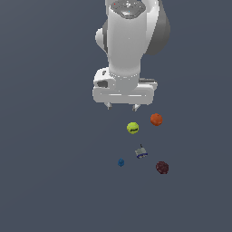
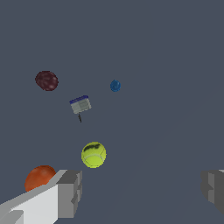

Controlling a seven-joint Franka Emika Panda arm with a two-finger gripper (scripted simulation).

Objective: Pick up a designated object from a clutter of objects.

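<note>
Pincer (image 2: 141, 189) spread wide, holding nothing; yellow-green ball (image 2: 93, 154) on the tabletop (image 1: 45, 181), apart from the orange ball (image 2: 39, 177), not yet between the fingers, lying off-centre toward the finger (image 2: 70, 192) beside the orange ball; sideways shift likely needed before descending.

Looking down from high and far off in the exterior view, facing the arm head-on; peering past the gripper (image 2: 140, 192) fingers from close above the floor in the wrist view; sharing the yellow-green ball (image 1: 132, 128) (image 2: 93, 154) and the surrounding clutter across both views.
</note>
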